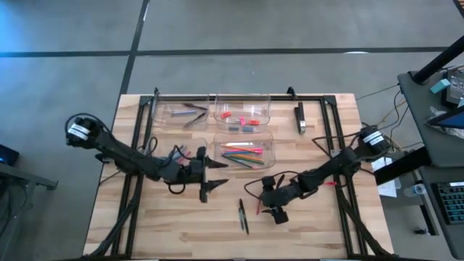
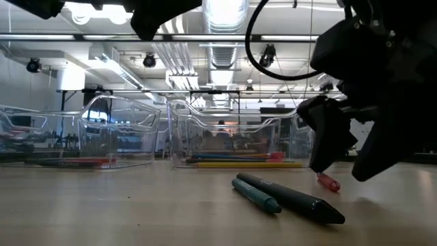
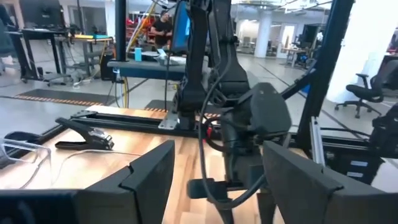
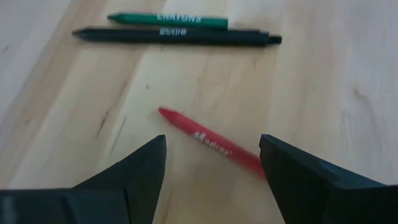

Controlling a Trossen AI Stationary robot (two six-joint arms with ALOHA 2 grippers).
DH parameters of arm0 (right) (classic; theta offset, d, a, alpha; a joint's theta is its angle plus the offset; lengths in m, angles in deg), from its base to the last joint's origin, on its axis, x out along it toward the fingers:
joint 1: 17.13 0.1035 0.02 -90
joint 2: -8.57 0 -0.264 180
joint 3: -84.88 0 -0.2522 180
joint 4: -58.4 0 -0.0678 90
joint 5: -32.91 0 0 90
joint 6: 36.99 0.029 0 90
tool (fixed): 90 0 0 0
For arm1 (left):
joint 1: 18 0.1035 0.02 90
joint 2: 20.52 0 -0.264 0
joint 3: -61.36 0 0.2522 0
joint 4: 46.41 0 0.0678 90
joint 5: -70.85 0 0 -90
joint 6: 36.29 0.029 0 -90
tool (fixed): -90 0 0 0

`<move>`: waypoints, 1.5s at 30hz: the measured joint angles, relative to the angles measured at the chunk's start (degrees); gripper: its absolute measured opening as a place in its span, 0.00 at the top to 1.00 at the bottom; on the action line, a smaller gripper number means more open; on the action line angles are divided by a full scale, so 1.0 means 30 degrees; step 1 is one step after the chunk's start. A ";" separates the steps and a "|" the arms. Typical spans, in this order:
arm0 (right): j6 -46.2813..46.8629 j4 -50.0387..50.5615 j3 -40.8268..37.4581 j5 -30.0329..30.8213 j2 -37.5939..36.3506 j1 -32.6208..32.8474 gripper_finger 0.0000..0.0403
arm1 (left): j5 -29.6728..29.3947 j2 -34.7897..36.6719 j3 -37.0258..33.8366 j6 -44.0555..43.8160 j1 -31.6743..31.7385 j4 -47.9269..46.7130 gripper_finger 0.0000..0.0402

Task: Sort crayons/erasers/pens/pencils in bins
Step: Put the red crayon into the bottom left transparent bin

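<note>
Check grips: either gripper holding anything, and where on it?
Nothing held. Right gripper is open over the red crayon lying on the table, fingers either side. Left gripper is open and empty.

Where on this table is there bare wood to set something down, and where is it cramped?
Bare wood: the near left corner, below the left gripper, and the near right stretch beyond the right gripper. Crowded: the bins at the far middle, and the centre, where a red crayon, black pen and green crayon lie.
</note>
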 joint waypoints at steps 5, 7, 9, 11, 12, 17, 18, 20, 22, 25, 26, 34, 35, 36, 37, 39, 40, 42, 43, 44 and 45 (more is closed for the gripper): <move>-0.0466 -0.0233 0.0013 -0.0978 0.0216 -0.0439 0.39 | 0.0000 0.0042 0.0000 -0.0058 -0.0257 -0.0011 0.43; -0.0476 -0.0271 -0.0002 -0.1458 0.0301 -0.0709 0.39 | -0.0001 -0.0002 0.0000 -0.0275 -0.0333 -0.0027 0.43; -0.0484 -0.0008 -0.0065 -0.1772 0.0324 -0.0937 0.39 | 0.0002 -0.0082 0.0000 -0.0555 -0.0382 -0.0033 0.43; -0.0501 0.0161 -0.0101 -0.1768 0.0465 -0.1142 0.40 | 0.0002 -0.0154 0.0000 -0.0574 -0.0471 -0.0045 0.43; -0.0527 0.0264 -0.0076 -0.1759 0.0547 -0.1239 0.41 | 0.0002 -0.0191 0.0000 -0.0583 -0.0497 -0.0014 0.43; -0.0644 0.0473 -0.0075 -0.1715 0.1252 -0.1369 0.45 | 0.0005 -0.0207 0.0000 -0.1022 -0.0560 -0.0014 0.43; -0.0644 0.0502 -0.0075 -0.1693 0.1462 -0.1369 0.46 | 0.0002 -0.0207 0.0000 -0.1036 -0.0584 -0.0014 0.43; -0.0606 0.0634 -0.0096 -0.1657 0.1738 -0.1369 0.49 | 0.0005 -0.0207 0.0000 -0.1042 -0.0611 -0.0014 0.43; -0.0539 0.0777 -0.0104 -0.1638 0.1983 -0.1323 0.52 | 0.0003 -0.0207 0.0000 -0.1049 -0.0607 -0.0030 0.43; -0.0433 0.1207 -0.0128 -0.1627 0.2167 -0.1262 0.58 | 0.0009 -0.0207 0.0000 -0.1077 -0.0607 -0.0037 0.43; -0.0346 0.1264 -0.0148 -0.1629 0.2260 -0.1251 0.61 | 0.0007 -0.0207 0.0000 -0.1095 -0.0607 -0.0041 0.43; -0.0034 0.1472 -0.0162 -0.1834 0.2380 -0.1060 0.81 | 0.0009 -0.0207 0.0000 -0.1115 -0.0629 -0.0040 0.43; 0.0029 0.1503 -0.0162 -0.1872 0.2352 -0.1034 0.84 | 0.0009 -0.0207 0.0000 -0.1115 -0.0629 -0.0036 0.43; 0.0061 0.1509 -0.0170 -0.1899 0.2326 -0.1027 0.86 | 0.0009 -0.0207 0.0000 -0.1115 -0.0629 -0.0034 0.43; 0.0103 0.1516 -0.0170 -0.1919 0.2311 -0.1027 0.89 | 0.0009 -0.0207 0.0000 -0.1115 -0.0629 -0.0029 0.43; 0.0250 0.1523 -0.0170 -0.1911 0.2277 -0.1027 0.93 | 0.0009 -0.0207 0.0000 -0.1113 -0.0629 -0.0029 0.43; 0.0308 0.1530 -0.0176 -0.1911 0.2227 -0.1027 0.95 | 0.0009 -0.0207 0.0000 -0.1115 -0.0629 -0.0029 0.43; 0.0487 0.1545 -0.0182 -0.1913 0.2044 -0.0997 0.96 | 0.0009 -0.0207 0.0000 -0.1110 -0.0629 -0.0021 0.43; 0.0547 0.1545 -0.0184 -0.1879 0.1891 -0.0986 0.96 | 0.0009 -0.0207 0.0000 -0.1107 -0.0629 -0.0021 0.43; 0.0602 0.1547 -0.0184 -0.1853 0.1680 -0.0983 0.95 | 0.0009 -0.0207 0.0000 -0.1107 -0.0629 -0.0021 0.43; 0.0656 0.1550 -0.0184 -0.1853 0.1425 -0.0983 0.95 | 0.0009 -0.0207 0.0000 -0.1103 -0.0629 -0.0021 0.43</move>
